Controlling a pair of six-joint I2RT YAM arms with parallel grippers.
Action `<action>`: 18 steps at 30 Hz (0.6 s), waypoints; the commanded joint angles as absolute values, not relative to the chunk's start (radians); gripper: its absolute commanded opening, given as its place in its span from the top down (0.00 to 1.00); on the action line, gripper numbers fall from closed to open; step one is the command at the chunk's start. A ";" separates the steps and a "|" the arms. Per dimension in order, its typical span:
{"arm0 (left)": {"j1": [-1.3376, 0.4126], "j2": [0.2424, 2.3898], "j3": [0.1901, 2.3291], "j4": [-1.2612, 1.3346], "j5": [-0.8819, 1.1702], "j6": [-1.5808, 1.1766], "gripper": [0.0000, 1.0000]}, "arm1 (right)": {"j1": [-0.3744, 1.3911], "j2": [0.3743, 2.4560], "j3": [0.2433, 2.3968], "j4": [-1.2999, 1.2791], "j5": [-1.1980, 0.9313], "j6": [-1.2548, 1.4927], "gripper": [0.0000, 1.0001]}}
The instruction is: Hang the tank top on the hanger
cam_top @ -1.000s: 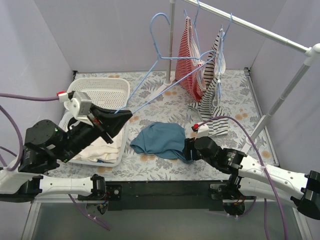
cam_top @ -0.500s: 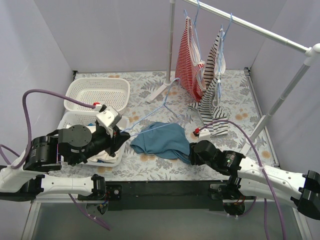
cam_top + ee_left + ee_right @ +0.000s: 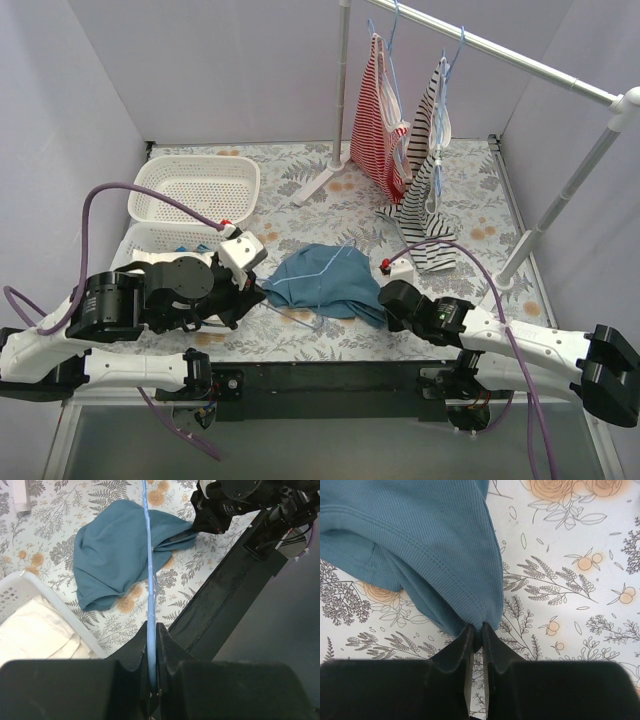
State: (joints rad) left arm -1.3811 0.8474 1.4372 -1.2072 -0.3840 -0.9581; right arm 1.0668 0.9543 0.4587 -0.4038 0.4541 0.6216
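Tank top (image 3: 335, 285) crumpled mid-table (image 3: 300, 338), hanger (image 3: 148, 555) wire held in the air above it, left gripper (image 3: 152, 632) at its 9 o'clock clamped tight on the wire, right gripper (image 3: 476, 630) at 4 o'clock pinched closed on the hem.

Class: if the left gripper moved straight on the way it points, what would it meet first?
The left gripper would probably meet the tank top, lying ahead beneath the hanger it grips; depth is unclear.
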 commanded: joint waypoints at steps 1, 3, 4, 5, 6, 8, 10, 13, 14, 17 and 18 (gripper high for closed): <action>-1.379 0.839 1.399 -1.132 -0.351 -0.943 1.00 | 1.065 0.960 0.534 -0.403 0.506 0.615 0.85; -1.379 0.828 1.385 -1.088 -0.351 -0.940 1.00 | 1.065 0.976 0.545 -0.405 0.503 0.607 0.87; -1.381 0.821 1.368 -1.069 -0.348 -0.939 1.00 | 1.066 0.980 0.549 -0.405 0.494 0.607 0.87; -1.381 0.815 1.361 -1.059 -0.350 -0.937 1.00 | 1.065 0.983 0.554 -0.411 0.486 0.606 0.84; -1.381 0.812 1.352 -1.049 -0.348 -0.936 1.00 | 1.065 0.980 0.567 -0.413 0.479 0.604 0.73; -1.379 0.810 1.335 -1.034 -0.356 -0.936 1.00 | 1.065 0.967 0.584 -0.416 0.447 0.594 0.60; -1.381 0.810 1.327 -1.022 -0.367 -0.933 1.00 | 1.065 0.925 0.626 -0.423 0.420 0.566 0.41; -1.381 0.805 1.325 -1.009 -0.367 -0.927 1.00 | 1.065 0.838 0.685 -0.423 0.405 0.532 0.31; -1.379 0.804 1.322 -1.008 -0.365 -0.928 1.00 | 1.065 0.813 0.696 -0.416 0.399 0.531 0.30; -1.381 0.804 1.315 -1.005 -0.364 -0.928 1.00 | 1.065 0.749 0.738 -0.344 0.349 0.546 0.31; -1.379 0.805 1.313 -1.005 -0.364 -0.930 1.00 | 1.065 0.738 0.745 -0.318 0.333 0.561 0.31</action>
State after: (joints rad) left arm -1.3811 0.8146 1.3212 -1.0367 -0.3641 -0.9390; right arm 1.0668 0.7914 0.6712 -0.4244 0.3954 0.5564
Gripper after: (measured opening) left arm 0.032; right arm 0.697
